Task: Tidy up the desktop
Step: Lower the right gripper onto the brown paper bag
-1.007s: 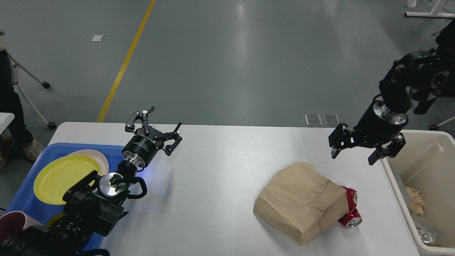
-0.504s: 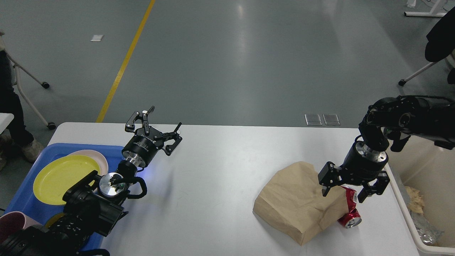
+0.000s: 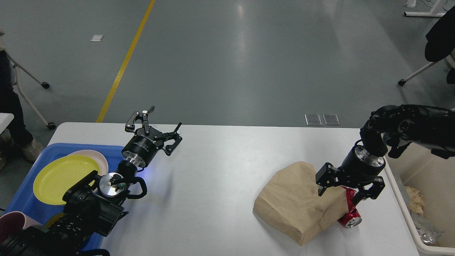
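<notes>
At the near right of the white desk [image 3: 220, 185] a brown paper bag [image 3: 296, 201] is seen lying flat and creased, and a crushed red can [image 3: 350, 213] is found just beside its right edge, partly covered by the bag. The right claw [image 3: 340, 193] is held directly over the upper end of the can, with its two fingers spread; one finger is placed over the bag and the other at the right side of the can, and it cannot be told whether the can is touched. At the right edge of the desk a beige bin [image 3: 401, 209] is placed, and some crumpled waste is seen inside it. At the near left a blue tray [image 3: 21, 193] is set on the desk, in which a yellow plate [image 3: 60, 174] is laid on a pink plate [image 3: 101, 158]; part of a dark pink cup [image 3: 10, 222] is seen at the lower left corner. The left arm is stretched across the tray, and the left claw [image 3: 158, 129] is held above the desk near its far edge, spread wide and empty. Beyond the desk the grey floor [image 3: 227, 60] is seen, crossed by a yellow line [image 3: 124, 64].
</notes>
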